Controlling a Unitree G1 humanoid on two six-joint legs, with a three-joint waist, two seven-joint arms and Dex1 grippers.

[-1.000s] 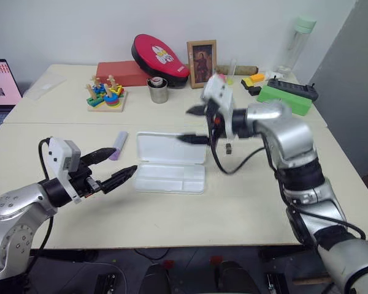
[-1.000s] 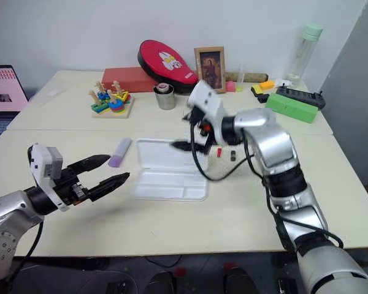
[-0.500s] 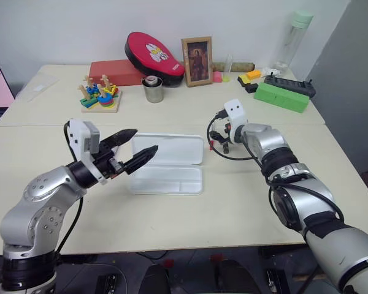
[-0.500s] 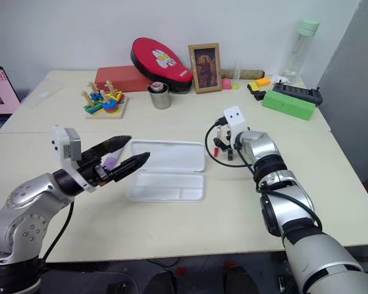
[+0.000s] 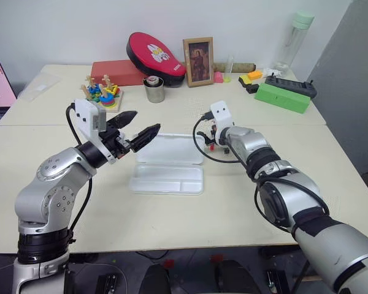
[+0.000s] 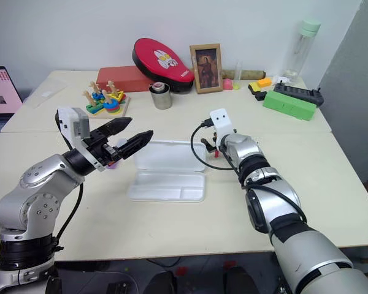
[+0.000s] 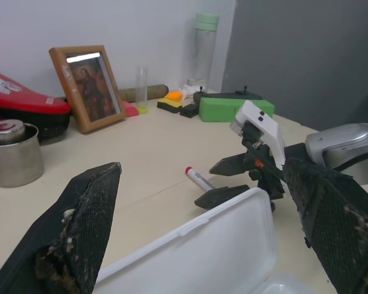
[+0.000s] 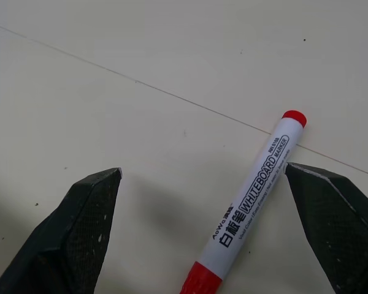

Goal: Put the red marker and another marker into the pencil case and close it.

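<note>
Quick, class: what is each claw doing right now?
Left claw: open, holding nothing.
Right claw: open around the red marker, not gripping it.

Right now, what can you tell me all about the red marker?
The red marker is a slim white whiteboard marker with black writing on its barrel, a red cap and a small red tip. It lies flat on the table, between the right gripper's open fingers, which don't grip it. The pencil case is beside it.
</note>
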